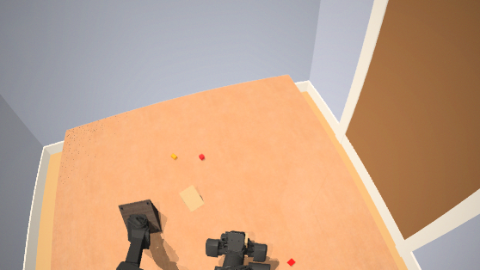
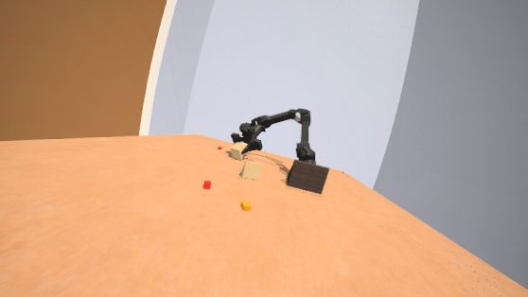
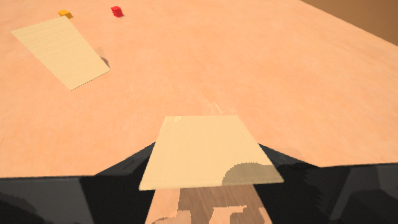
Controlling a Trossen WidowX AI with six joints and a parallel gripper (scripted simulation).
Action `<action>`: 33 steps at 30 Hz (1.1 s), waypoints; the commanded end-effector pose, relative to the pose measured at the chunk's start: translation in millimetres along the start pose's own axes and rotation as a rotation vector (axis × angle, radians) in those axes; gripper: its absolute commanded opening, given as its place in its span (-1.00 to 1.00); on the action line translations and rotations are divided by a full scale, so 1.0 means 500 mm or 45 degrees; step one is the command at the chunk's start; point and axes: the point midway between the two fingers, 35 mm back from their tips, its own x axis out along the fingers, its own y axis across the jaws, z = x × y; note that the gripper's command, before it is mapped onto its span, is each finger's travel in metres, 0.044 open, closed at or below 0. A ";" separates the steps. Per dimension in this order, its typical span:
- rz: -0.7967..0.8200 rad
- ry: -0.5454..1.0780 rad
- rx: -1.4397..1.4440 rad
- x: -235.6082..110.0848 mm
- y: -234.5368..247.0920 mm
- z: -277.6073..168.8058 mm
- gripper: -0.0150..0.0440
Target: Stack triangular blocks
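Note:
My gripper (image 1: pixel 234 246) (image 2: pixel 244 142) (image 3: pixel 202 141) is shut on one tan triangular block (image 2: pixel 237 150) (image 3: pixel 210 150). The block sits between the two dark fingers, its broad flat face showing in the wrist view, and it hangs tilted just above the table near the front. In the top view the gripper hides most of it. The other tan triangular block (image 1: pixel 191 198) (image 2: pixel 251 170) (image 3: pixel 62 50) rests on the table (image 1: pixel 267 150), apart from the gripper and farther out from it, with its sloped face up.
The dark arm base (image 1: pixel 139 215) (image 2: pixel 308 176) stands left of the gripper. A small yellow cube (image 1: pixel 174 156) (image 2: pixel 245 205) (image 3: pixel 65 13) and a red cube (image 1: pixel 201 156) (image 2: pixel 206 184) (image 3: pixel 117 11) lie beyond the resting block. Another red cube (image 1: pixel 291 261) (image 2: pixel 220 148) lies right of the gripper.

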 end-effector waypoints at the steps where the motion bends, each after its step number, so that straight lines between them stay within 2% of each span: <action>1: -0.009 -0.152 -0.005 -0.012 -0.001 -0.011 -0.49; 10: -0.010 -0.440 -0.008 -0.025 0.000 -0.037 -0.49; 11: -0.002 -0.321 -0.006 -0.020 0.001 -0.029 -0.40; 27: -0.002 -0.321 -0.006 -0.020 0.001 -0.029 1.00; 33: -0.002 -0.321 -0.006 -0.020 0.001 -0.029 1.00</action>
